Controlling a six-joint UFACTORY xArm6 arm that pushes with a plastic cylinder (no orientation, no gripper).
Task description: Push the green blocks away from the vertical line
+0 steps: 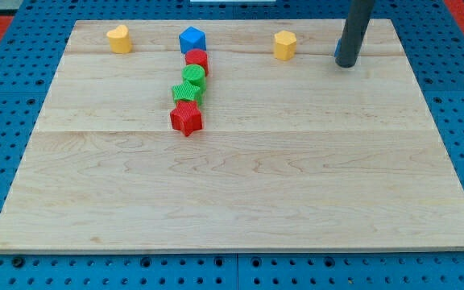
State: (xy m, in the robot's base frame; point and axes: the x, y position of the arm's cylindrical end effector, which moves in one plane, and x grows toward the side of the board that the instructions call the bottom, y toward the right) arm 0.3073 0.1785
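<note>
Wooden board (240, 193), my tip (345, 63) upright at top right, no fingers, well apart from green blocks (190, 84)

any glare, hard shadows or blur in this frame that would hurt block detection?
Camera view: lighting is even, no glare on the wooden board; shadows are soft and short under the blocks; the line of blue block, red cylinder, green cylinder, green star and red star is sharp; my tip, far toward the view's right of it, looks slightly soft; the board's edges show perspective taper.
</note>
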